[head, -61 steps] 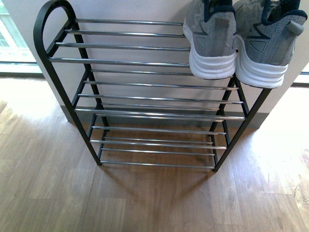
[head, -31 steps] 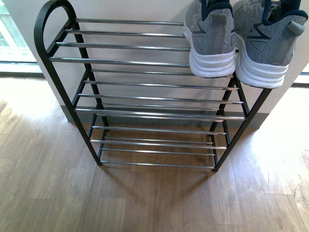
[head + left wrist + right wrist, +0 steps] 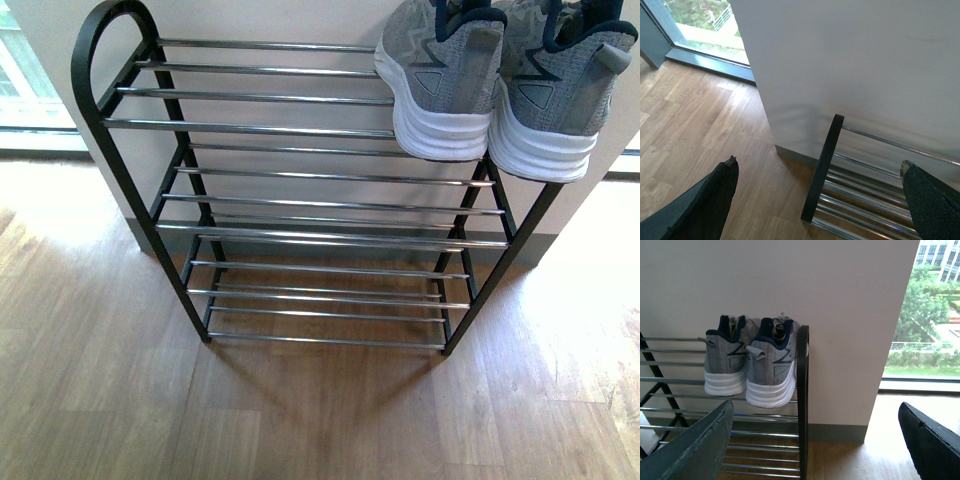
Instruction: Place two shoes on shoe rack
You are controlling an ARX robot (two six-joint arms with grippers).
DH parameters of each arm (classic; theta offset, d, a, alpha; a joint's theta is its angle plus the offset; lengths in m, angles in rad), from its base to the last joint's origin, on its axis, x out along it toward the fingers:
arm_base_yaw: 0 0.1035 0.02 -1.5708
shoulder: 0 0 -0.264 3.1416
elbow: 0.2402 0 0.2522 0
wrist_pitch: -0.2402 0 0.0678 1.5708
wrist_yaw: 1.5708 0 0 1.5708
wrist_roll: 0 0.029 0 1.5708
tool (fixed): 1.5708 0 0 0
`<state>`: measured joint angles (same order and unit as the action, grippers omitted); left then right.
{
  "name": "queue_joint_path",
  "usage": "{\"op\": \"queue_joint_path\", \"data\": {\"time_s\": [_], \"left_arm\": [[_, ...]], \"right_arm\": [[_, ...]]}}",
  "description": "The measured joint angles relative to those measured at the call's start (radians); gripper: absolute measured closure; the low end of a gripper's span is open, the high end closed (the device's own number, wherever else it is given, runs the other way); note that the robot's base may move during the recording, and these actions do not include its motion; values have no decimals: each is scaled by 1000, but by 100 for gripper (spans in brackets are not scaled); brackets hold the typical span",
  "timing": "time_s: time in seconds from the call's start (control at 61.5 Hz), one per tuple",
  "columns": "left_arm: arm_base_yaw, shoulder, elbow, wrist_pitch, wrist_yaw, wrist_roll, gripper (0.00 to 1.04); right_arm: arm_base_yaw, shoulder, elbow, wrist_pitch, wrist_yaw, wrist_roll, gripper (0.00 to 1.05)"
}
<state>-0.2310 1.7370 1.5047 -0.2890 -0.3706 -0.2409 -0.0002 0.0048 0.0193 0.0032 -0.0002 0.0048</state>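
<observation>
Two grey knit sneakers with white soles stand side by side, heels outward, on the top shelf of the shoe rack (image 3: 300, 180) at its right end: one shoe (image 3: 440, 75) and the other (image 3: 560, 90) to its right. Both also show in the right wrist view, one shoe (image 3: 726, 360) and the other (image 3: 772, 365) beside the rack's black end frame (image 3: 802, 400). My right gripper (image 3: 815, 440) is open and empty, well back from the shoes. My left gripper (image 3: 817, 200) is open and empty, above the rack's left end (image 3: 822, 170). Neither gripper shows in the front view.
The rack stands against a white wall (image 3: 300, 20) on a wooden floor (image 3: 300, 410). Windows reach the floor at the left (image 3: 700, 20) and at the right (image 3: 925, 315). The rack's lower shelves (image 3: 320, 300) hold nothing.
The left-hand shoe has turned and shifted slightly to the right, its heel now closer against the other shoe. The rack and the other shoe have not moved.
</observation>
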Motion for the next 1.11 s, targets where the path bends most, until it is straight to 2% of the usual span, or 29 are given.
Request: {"op": "queue_joint_path", "data": {"time_s": [0.456, 0.472, 0.488, 0.521, 0.569, 0.846, 1.041, 1.106], "left_arm": [[-3, 0, 0, 0, -8, 6, 9], [-10, 4, 5, -10, -56, -11, 9], [-19, 10, 16, -22, -175, -43, 9], [-30, 18, 44, -64, -320, -106, 9], [-39, 18, 75, -105, -441, -138, 9], [-137, -99, 77, -164, -534, -149, 9], [-169, -95, 90, -198, -586, -117, 9], [-173, -95, 90, -197, -657, -90, 9]], "right_arm": [[0, 0, 0, 0, 0, 0, 9], [0, 0, 0, 0, 0, 0, 9], [0, 0, 0, 0, 0, 0, 9], [0, 0, 0, 0, -1, 0, 9], [0, 0, 0, 0, 0, 0, 9], [0, 0, 0, 0, 0, 0, 9], [0, 0, 0, 0, 0, 0, 9], [0, 0, 0, 0, 0, 0, 9]]}}
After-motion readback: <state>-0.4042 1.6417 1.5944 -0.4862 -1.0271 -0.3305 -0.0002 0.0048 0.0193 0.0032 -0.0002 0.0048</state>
